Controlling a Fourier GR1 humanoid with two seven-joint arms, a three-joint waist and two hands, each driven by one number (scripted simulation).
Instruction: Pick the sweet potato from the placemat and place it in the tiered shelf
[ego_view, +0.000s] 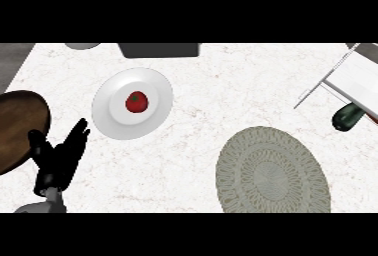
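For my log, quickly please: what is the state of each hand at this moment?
Left hand: open, fingers straight, holding nothing, beside the white plate.
Right hand: not in view, so it cannot be told.

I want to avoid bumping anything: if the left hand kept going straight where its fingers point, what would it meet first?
Probably the white plate holding the tomato: the left hand has straight fingers aimed up and slightly right, towards the plate's left rim. Height is unclear, so it might pass above.

One plate (118, 120), one tomato (136, 101), one placemat (272, 172), one shelf (353, 82), perhaps one cucumber (348, 116).
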